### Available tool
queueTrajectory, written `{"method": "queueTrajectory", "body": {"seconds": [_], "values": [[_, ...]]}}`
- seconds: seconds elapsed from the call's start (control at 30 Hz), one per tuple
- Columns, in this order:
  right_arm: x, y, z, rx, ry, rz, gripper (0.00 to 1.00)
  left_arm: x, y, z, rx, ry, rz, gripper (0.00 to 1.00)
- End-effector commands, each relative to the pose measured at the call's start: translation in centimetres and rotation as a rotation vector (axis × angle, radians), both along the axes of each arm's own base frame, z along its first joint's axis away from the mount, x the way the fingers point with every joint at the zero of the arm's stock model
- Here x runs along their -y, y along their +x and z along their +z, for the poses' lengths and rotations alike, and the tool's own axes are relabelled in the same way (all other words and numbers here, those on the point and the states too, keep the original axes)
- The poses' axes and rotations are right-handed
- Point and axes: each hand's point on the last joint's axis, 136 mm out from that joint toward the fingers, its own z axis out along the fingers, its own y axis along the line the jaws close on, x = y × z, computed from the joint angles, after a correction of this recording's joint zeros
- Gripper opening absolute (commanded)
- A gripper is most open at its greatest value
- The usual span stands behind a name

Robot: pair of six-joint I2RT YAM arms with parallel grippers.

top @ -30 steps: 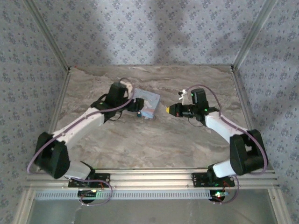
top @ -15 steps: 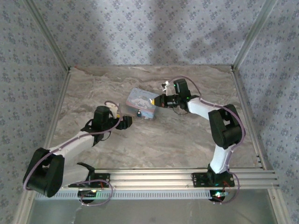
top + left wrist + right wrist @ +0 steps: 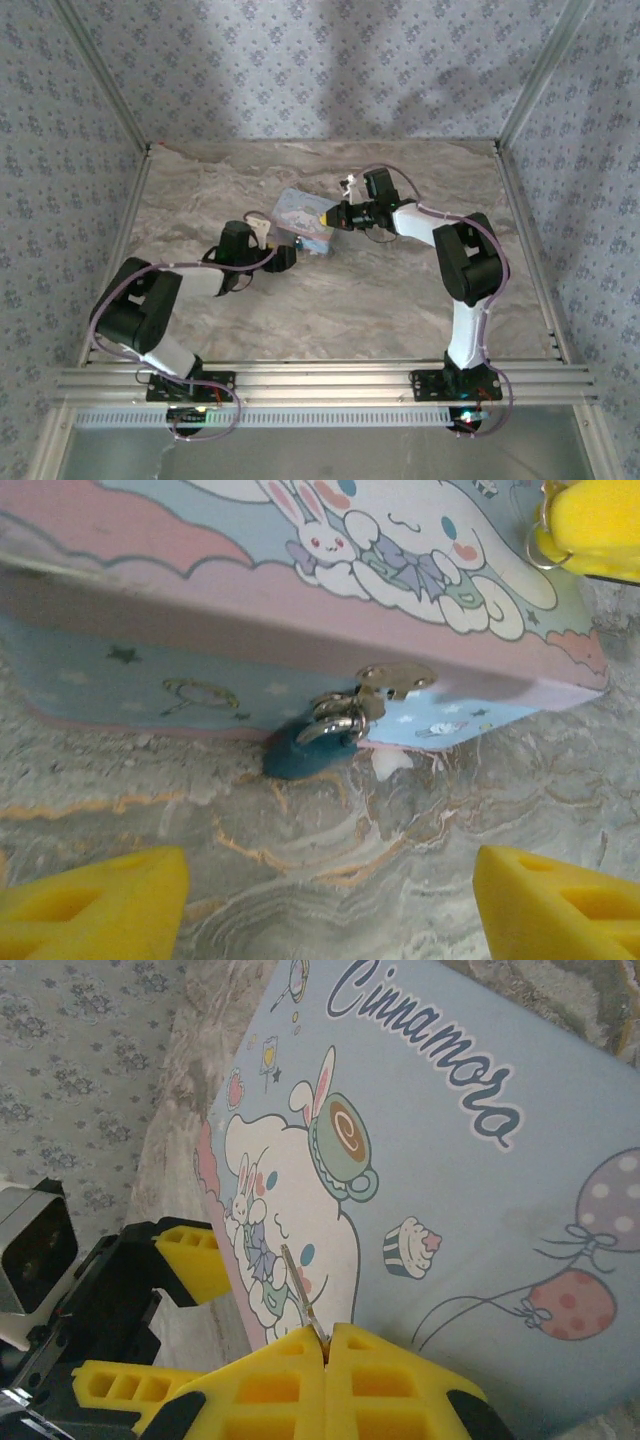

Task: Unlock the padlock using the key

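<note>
The padlock (image 3: 305, 755), blue-bodied with a thin silvery shackle, hangs from the metal hasp (image 3: 395, 677) on the front of the pale blue cartoon tin (image 3: 303, 215) and rests on the table. My left gripper (image 3: 330, 910) sits low in front of it, open, with bare marble between its yellow fingers (image 3: 95, 905). My right gripper (image 3: 326, 1345) hovers over the tin's lid (image 3: 450, 1160), shut on the key (image 3: 300, 1290), whose thin blade sticks out toward the lid's front edge. In the left wrist view the key's ring (image 3: 545, 542) shows beside the right gripper's yellow fingertip (image 3: 595, 520).
The tin lies slightly askew at the middle of the marble table (image 3: 350, 300). Patterned walls and metal frame posts (image 3: 530, 90) close in the back and sides. My left gripper (image 3: 285, 257) and right gripper (image 3: 332, 214) are close together on either side of the tin's front corner.
My left arm has dropped low and come in toward the tin's front, level with the padlock. My right gripper has carried the key leftward over the lid.
</note>
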Motion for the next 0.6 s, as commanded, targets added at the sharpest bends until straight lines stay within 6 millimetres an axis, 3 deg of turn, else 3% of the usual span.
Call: {"method": "queueTrajectory", "body": {"seconds": [0.0, 0.17, 0.57], "values": [[0.7, -0.6, -2.5, -0.056, -0.084, -0.009, 0.0, 1.8, 1.3, 1.6, 0.074, -0.041, -0.038, 0.75], [1.2, -1.3, -4.0, -0.083, -0.131, -0.013, 0.0, 2.6, 2.1, 0.5, 0.073, -0.005, -0.037, 0.75], [1.0, -1.4, -4.1, -0.08, -0.135, -0.007, 0.0, 3.8, 3.9, -1.3, 0.086, 0.061, -0.043, 0.68]]}}
